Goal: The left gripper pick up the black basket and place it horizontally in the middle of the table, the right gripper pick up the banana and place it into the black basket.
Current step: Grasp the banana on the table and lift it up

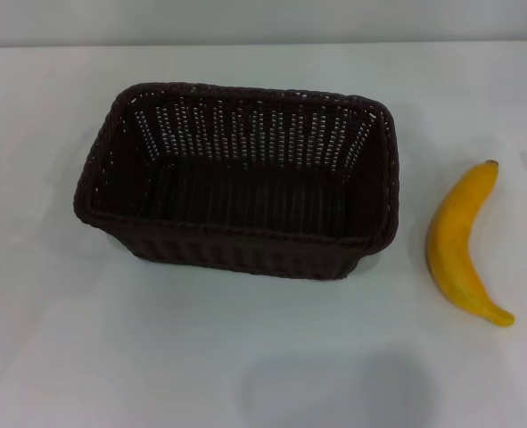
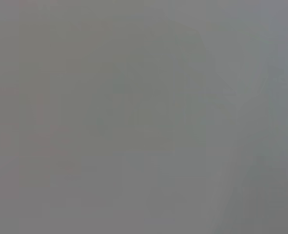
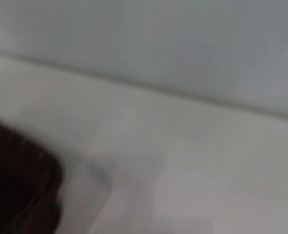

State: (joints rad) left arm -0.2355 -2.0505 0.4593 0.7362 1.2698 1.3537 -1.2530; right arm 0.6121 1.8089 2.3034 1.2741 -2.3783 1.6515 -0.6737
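The black basket (image 1: 241, 183) stands upright and lengthwise across the middle of the white table (image 1: 245, 357), with nothing inside it. To its right lies the yellow banana (image 1: 464, 242) on the tabletop, stem tip pointing away from me. In the right wrist view a dark corner of the basket (image 3: 17, 185) shows blurred, with the table (image 3: 182, 161) around it. The left wrist view is a plain grey blur. Neither gripper appears in any view.
The table's far edge (image 1: 263, 43) meets a pale wall at the back. A soft shadow (image 1: 334, 388) lies on the tabletop in front of the basket.
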